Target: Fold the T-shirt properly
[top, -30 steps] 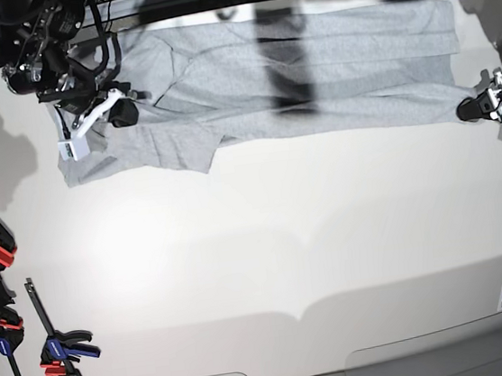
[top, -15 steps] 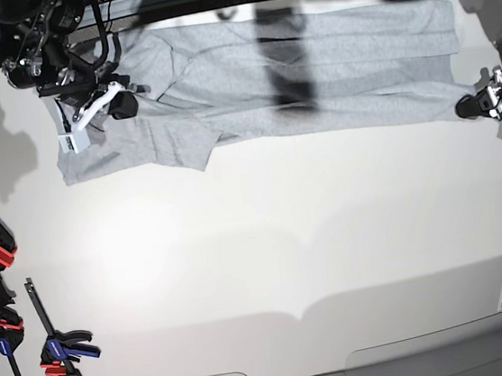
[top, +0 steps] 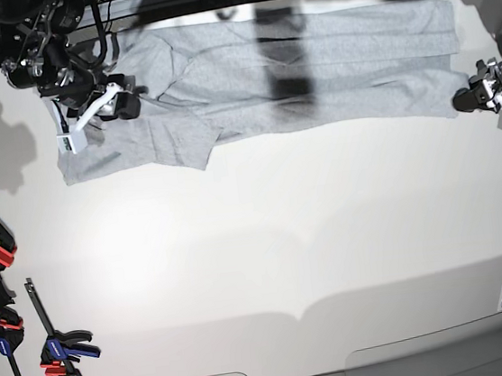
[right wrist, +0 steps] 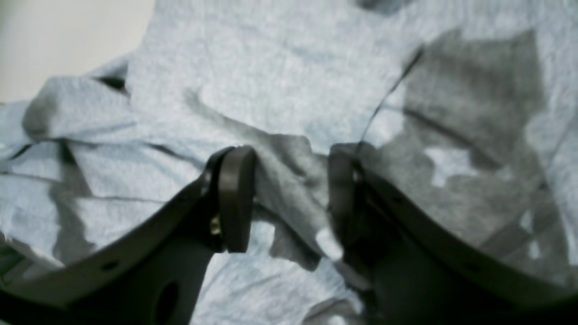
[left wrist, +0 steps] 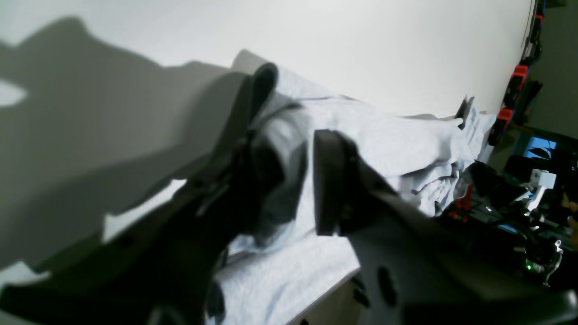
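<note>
The T-shirt (top: 292, 70) is lying spread along the far edge of the table (top: 266, 241). The right gripper (right wrist: 289, 198) is above the table w/ fingers a bit apart, letting go of bunched cloth. The left gripper (left wrist: 293, 176) is opening at the shirt's corner edge.
</note>
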`<state>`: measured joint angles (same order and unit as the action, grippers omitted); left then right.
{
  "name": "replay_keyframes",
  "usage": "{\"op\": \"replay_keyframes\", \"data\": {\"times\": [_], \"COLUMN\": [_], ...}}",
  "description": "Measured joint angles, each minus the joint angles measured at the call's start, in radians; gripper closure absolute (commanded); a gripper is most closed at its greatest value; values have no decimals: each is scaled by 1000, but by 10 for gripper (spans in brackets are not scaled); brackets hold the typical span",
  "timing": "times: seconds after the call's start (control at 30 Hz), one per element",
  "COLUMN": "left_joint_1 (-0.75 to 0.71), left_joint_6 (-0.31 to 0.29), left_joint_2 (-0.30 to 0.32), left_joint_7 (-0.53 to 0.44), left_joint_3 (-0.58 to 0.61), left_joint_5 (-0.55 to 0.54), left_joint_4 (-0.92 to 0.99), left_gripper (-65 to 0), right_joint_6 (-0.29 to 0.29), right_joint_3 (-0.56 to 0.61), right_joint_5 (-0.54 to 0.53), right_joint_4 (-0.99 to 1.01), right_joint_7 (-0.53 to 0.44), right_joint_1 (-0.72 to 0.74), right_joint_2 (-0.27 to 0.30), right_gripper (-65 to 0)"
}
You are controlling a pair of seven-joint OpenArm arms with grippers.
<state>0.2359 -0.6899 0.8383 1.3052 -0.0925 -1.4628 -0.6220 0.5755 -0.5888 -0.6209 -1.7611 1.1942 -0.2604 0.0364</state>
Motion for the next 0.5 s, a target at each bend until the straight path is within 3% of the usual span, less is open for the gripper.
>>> {"op": "replay_keyframes", "data": {"times": [0.13,0.27,0.5], "left_joint_1": [0,0,-60], "left_joint_6": [0,0,-2], "left_joint_2": [22,36,48], "left_joint_7": [-56,-67,-72], "left_joint_3": [-26,-176,-410], "left_joint_5": [1,0,0], "left_joint_4": [0,0,0], "left_gripper": [-205,-208,-404], "right_joint_6": [0,0,0], "right_joint_3": [-17,-84,-154], "right_joint_5": [12,15,-113], "right_joint_4": [-36,-144,-290], "right_joint_7": [1,-42,-81], "right_joint_1": [0,3,4], "right_joint_2": [4,5,3], "right_gripper": [-256,-256,-256]}}
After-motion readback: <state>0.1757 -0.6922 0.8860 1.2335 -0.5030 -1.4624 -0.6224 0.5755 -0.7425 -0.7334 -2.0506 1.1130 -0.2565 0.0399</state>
